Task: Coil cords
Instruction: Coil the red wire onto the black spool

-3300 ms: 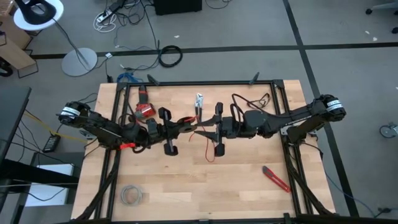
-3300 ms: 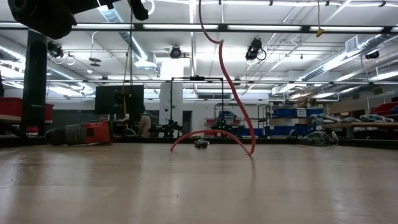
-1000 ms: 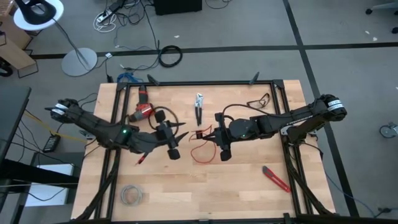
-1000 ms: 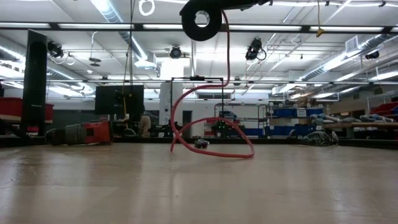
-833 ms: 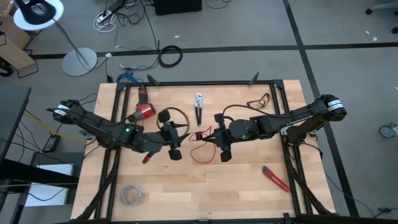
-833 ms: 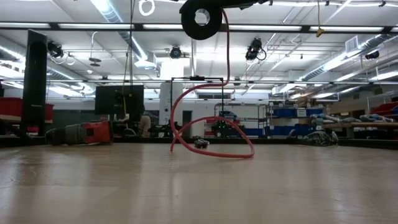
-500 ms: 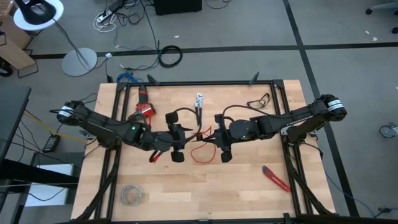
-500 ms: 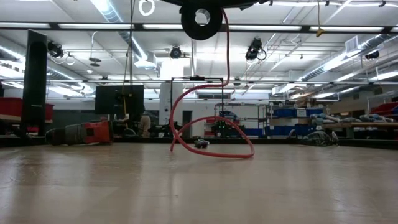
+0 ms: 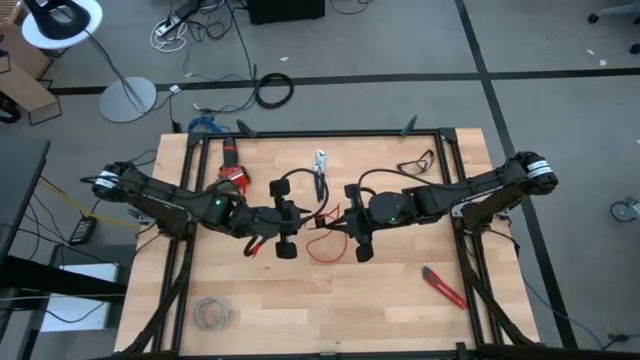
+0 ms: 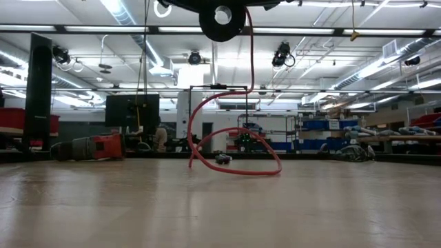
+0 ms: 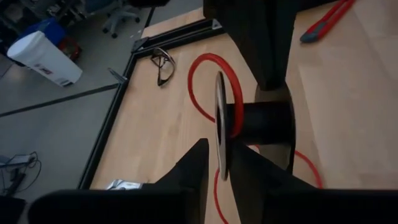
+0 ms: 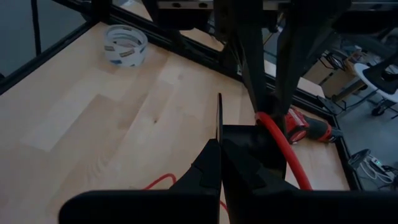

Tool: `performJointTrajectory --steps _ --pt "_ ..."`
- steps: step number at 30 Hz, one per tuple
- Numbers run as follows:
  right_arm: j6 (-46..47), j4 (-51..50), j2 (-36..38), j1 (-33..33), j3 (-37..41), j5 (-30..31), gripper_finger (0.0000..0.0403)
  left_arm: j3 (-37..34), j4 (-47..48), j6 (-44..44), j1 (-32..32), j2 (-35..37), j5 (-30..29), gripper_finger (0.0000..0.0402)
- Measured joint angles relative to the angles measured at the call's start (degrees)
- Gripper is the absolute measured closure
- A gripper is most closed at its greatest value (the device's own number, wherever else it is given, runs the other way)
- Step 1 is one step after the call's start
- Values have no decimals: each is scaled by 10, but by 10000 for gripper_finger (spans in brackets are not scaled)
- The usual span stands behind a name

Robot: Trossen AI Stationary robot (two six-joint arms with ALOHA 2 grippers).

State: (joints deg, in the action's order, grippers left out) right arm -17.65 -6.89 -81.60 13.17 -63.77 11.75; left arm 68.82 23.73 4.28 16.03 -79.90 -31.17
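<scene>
Both arms meet mid-tabletop (image 9: 400,310) over a black spool and red wire.

Left pincer (image 9: 283,218) and right pincer (image 9: 356,220) face each other, near but apart. Right wrist view: right pincer clamped on the thin flange of the black spool (image 12: 249,140); left wrist view: left pincer fingers (image 11: 193,168) sit either side of the other flange, grip uncertain. Red wire (image 9: 322,243) runs off the spool hub and loops on the wood between the pincers. Pliers (image 9: 319,168) just beyond.
</scene>
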Motion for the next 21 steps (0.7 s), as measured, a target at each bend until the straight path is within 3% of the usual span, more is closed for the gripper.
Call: performJointTrajectory --steps 7,13,21 --pt "0 11 0 0 0 -9 403 0 -6 31 -7 -3 8 347" --pt "0 13 0 0 0 -10 402 -1 -16 39 -7 -4 13 394" --pt "2 29 0 0 0 -10 393 -1 -18 26 -7 -3 4 399"
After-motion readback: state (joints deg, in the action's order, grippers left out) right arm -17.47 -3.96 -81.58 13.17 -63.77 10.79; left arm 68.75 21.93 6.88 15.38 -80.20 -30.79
